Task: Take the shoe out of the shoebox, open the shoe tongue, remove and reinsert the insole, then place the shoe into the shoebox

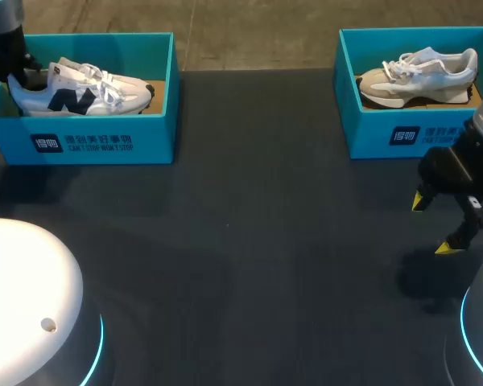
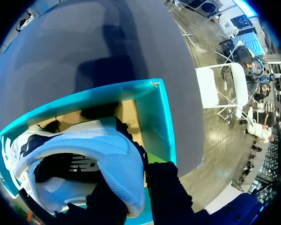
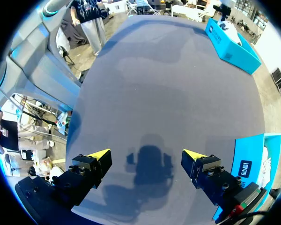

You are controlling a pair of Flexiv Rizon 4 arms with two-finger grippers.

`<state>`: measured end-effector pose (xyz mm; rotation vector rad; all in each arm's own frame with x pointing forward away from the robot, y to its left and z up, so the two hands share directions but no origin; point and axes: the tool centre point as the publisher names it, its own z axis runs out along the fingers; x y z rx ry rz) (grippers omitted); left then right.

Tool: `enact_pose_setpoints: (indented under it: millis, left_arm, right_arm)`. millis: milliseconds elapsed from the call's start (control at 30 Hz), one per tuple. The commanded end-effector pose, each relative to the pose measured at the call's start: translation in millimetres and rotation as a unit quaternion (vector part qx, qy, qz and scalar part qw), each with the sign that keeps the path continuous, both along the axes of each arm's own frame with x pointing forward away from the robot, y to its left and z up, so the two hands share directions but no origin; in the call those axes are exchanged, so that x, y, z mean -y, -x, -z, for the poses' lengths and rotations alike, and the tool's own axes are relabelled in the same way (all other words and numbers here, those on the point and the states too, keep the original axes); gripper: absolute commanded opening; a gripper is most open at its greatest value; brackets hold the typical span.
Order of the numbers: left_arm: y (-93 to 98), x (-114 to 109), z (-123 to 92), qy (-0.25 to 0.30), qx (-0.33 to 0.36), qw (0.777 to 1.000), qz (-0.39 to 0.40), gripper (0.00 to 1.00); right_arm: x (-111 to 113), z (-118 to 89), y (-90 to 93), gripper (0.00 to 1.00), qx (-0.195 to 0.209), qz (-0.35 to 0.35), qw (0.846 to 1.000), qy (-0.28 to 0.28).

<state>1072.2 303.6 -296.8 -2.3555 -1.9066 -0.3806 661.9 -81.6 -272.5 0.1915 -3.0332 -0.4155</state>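
In the head view, the left shoebox sits at the upper left of the frame with the white and navy shoe being lowered into it. The shoe's long axis runs across the frame, heel toward the left edge and toe toward the middle. The left gripper comes down from the upper left corner right at that heel, so the left arm is by far the nearer. The right gripper hangs at the right edge above the bare table, its jaws wide apart and holding nothing. It is below the right shoebox, which holds a second shoe.

In the left wrist view, the shoe fills the space just ahead of the left gripper. The heel collar is pressed close against the gripper and the toe points away into the shoebox. The yellow tips are hidden, but it has closed on the heel.

In the right wrist view, the right gripper is spread wide over the table, empty, with the right shoebox just beside it. It is likely waiting while the left arm lowers the shoe.
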Motion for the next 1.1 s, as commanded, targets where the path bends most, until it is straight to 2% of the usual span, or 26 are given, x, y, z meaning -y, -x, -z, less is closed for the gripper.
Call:
enact_pose_setpoints:
  millis: [33,433,1100]
  left_arm:
    - [0.0,3,4,-0.002,-0.003,1.000,0.001,0.00]
    - [-1.7,1,24,-0.018,-0.018,1.000,-0.002,0.00]
    - [9.0,2,52,-0.034,-0.047,0.998,0.004,0.00]
  right_arm:
    - [-1,1,-0.5,1.00,0.000,0.000,1.000,0.002]
    - [-1,1,-0.5,1.00,0.000,0.000,1.000,0.002]
    - [-1,1,-0.5,1.00,0.000,0.000,1.000,0.002]
